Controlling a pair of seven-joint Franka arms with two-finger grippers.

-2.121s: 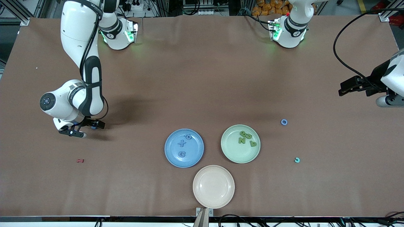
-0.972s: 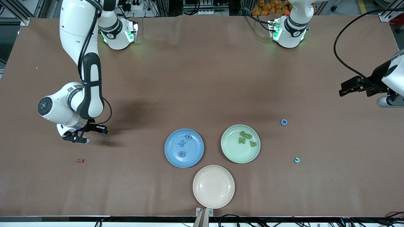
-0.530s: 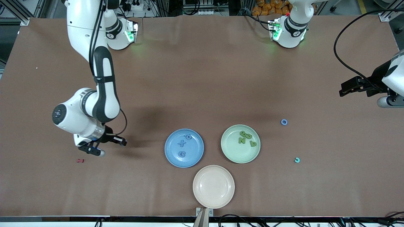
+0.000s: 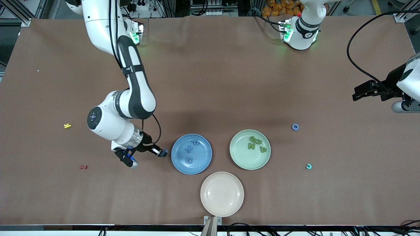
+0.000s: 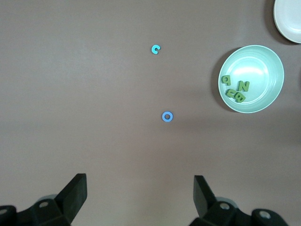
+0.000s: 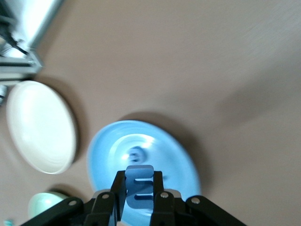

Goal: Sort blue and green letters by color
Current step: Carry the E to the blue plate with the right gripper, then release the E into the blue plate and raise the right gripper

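The right fingers (image 4: 163,152), clamped on a blue letter (image 6: 139,190), hung just beside the blue plate (image 4: 203,164) at its right-arm-side rim, while the left fingers (image 5: 141,197) waited apart.

A brown cloth covers the bench (image 4: 210,82), faintly creased. Along its top edge stand aluminium frame rails (image 4: 19,13), tangled black cables (image 4: 203,6) and an orange heap (image 4: 279,6). Soft shadows mark the cloth.

green plate (image 4: 238,157) – letter n (image 4: 251,146), blue plate (image 4: 178,165) – plus sign (image 4: 188,149), letter c (image 4: 188,160)
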